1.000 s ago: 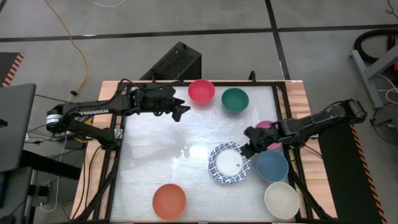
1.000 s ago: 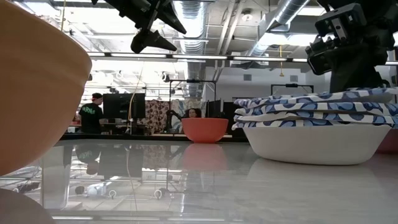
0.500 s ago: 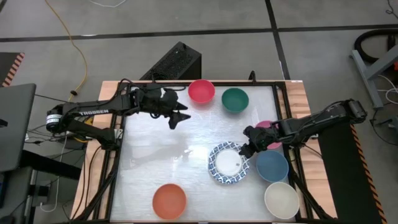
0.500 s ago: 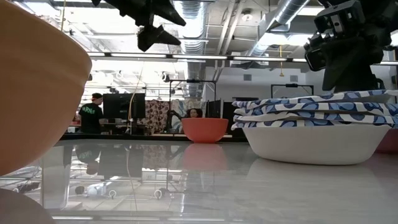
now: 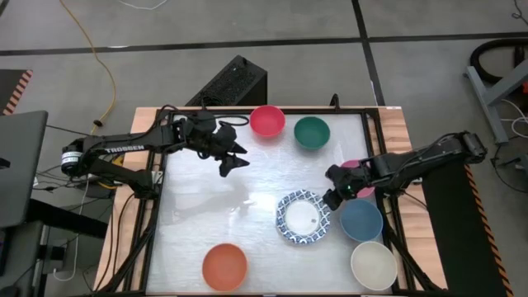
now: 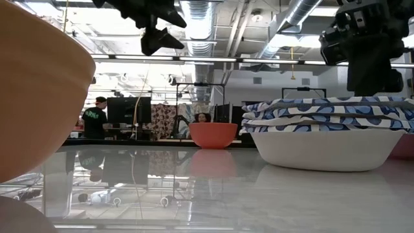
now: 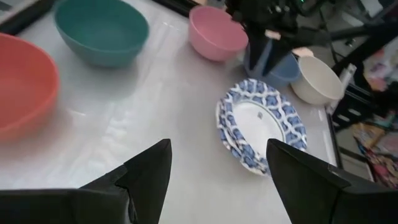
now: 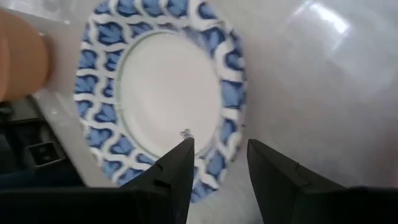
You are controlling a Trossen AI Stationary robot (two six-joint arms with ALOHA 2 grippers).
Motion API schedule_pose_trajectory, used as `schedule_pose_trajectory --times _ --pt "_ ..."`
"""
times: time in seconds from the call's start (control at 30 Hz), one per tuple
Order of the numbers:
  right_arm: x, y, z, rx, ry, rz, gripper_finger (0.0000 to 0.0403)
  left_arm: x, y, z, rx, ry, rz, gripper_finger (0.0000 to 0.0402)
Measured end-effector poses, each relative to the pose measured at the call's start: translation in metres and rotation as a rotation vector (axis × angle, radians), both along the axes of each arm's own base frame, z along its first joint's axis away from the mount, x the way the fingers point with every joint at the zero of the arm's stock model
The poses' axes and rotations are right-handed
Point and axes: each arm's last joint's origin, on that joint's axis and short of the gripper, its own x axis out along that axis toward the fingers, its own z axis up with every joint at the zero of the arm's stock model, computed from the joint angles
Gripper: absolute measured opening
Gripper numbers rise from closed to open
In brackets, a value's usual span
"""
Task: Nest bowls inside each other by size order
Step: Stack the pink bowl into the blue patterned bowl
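Observation:
Several patterned bowls [image 5: 304,219] stand nested in a stack right of the table's middle, also seen in the low view [image 6: 330,129]. The other bowls stand singly: red [image 5: 267,120] and teal [image 5: 312,132] at the far edge, pink [image 5: 355,167] partly under my right arm, blue [image 5: 361,220], cream [image 5: 373,265] and orange [image 5: 224,266]. My right gripper [image 8: 217,155] is open and hovers just above the stack's far-right rim [image 5: 332,196]. My left gripper [image 5: 231,158] is open and empty, high above the table near the red bowl.
A black frame [image 5: 375,148] borders the glossy white tabletop. The table's middle holds no objects. People and desks show in the room beyond the far edge in the low view [image 6: 94,116].
My left gripper has gone a little toward the table's near edge and tipped downward. My right gripper has risen slightly off the patterned stack's rim, and the stack's upper bowls now lie more level than before.

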Motion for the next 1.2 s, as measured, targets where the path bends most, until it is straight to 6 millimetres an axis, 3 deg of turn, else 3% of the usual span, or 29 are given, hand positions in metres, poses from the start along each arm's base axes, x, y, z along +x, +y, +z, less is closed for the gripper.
schedule_pose_trajectory --times 0.3,0.47,0.63,1.2 --pt "-0.011 -0.007 0.024 -0.185 0.117 -0.057 0.017 -0.002 -0.001 -0.003 -0.019 0.034 -0.022 0.0251" --pt "-0.019 -0.009 0.027 -0.215 0.203 -0.057 0.017 -0.002 -0.001 -0.003 -0.024 0.034 -0.02 0.0251" --pt "-0.02 -0.009 0.02 -0.234 0.301 -0.054 0.017 -0.002 -0.001 -0.003 -0.023 0.034 -0.019 0.0251" --pt "0.007 -0.004 -0.016 -0.311 0.545 0.041 0.017 -0.001 -0.001 -0.003 -0.035 0.034 -0.003 0.0251"
